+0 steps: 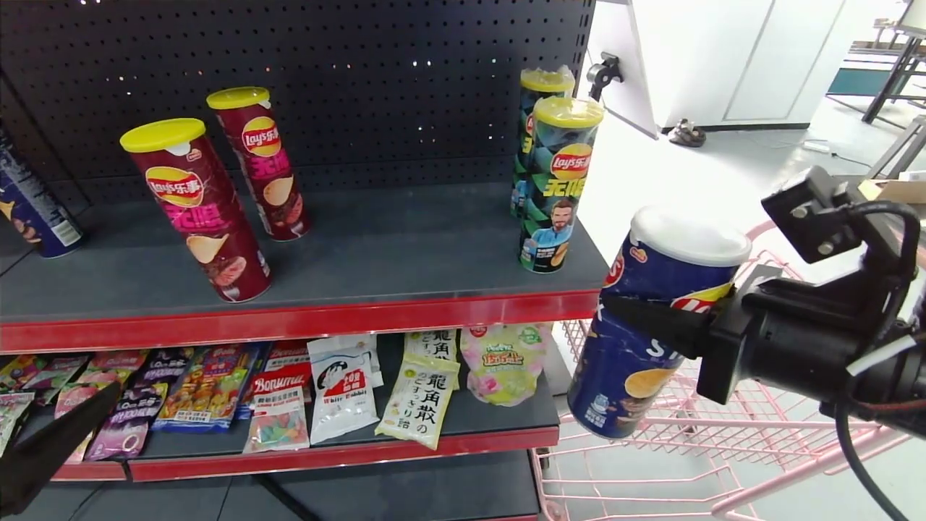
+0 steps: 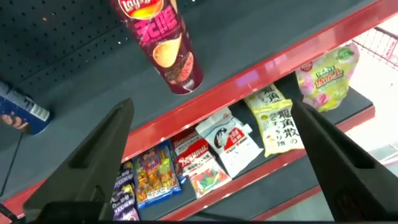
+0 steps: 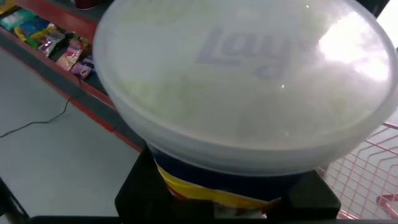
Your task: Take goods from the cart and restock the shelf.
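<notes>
Currently, my right claw (image 1: 655,315) grips one blue can (image 1: 629,383), tilted, over the pink cart (image 1: 694,434), right of the shelf (image 1: 405,253); left claw (image 2: 211,168) wide, empty, by its lower tier.

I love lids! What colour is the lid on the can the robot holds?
White lid, blue can; clearest in head view.

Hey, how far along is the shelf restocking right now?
Not done yet: two maroon chip cans, two green cans and a blue can stand on the top shelf. In hand: the right gripper holds a white-lidded blue chip can over the pink cart, beside the shelf. Left: setting it on the shelf. The left gripper is open, empty. More goods in the cart: cannot tell.
</notes>
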Tool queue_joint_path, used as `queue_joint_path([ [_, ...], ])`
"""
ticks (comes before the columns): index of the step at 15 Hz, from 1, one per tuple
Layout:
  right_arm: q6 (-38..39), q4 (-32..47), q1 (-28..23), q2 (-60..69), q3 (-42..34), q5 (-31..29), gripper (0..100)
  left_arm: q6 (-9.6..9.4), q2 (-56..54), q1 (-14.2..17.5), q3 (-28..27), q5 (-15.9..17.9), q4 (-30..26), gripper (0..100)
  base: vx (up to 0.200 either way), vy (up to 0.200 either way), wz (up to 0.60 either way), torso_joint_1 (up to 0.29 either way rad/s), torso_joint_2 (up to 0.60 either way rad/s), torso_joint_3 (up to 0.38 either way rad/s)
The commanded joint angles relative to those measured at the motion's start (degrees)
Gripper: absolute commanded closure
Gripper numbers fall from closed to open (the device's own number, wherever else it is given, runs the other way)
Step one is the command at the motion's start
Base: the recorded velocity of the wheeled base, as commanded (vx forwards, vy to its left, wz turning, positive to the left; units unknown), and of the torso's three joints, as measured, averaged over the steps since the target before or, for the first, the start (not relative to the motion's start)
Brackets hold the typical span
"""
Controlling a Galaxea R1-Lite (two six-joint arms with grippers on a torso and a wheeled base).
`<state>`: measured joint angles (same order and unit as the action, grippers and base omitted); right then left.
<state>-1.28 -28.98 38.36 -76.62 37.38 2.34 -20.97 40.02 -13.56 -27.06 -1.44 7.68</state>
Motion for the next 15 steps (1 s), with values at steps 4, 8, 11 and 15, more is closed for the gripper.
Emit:
queue_joint_path([
  [4, -1.18, -0.03, 0.84, 2.09, -0.64, 4.08, 100, -0.04, -0.12, 0.02, 0.26, -0.06, 0.05, 0, 0.0, 0.2, 0.0, -0.002, 0.0, 0.001],
  [8, -1.09, -0.03, 3.65, 2.17, -0.64, 4.25, 100, -0.04, -0.21, 0.02, 0.26, -0.06, 0.05, 0, 0.0, 0.2, 0.0, 0.002, 0.0, 0.002],
  [11, -1.62, -0.03, 5.49, 1.91, -0.2, 3.9, 100, 0.05, -0.38, 0.02, 0.34, -0.06, 0.05, 0, 0.0, 0.2, 0.0, 0.007, 0.0, 0.005],
  [15, -3.47, -0.03, 5.41, 2.0, -1.17, 3.72, 100, -0.04, -1.17, 0.02, 1.22, -0.14, 0.05, 0, 0.0, 0.2, 0.0, 0.0, 0.0, 0.005],
])
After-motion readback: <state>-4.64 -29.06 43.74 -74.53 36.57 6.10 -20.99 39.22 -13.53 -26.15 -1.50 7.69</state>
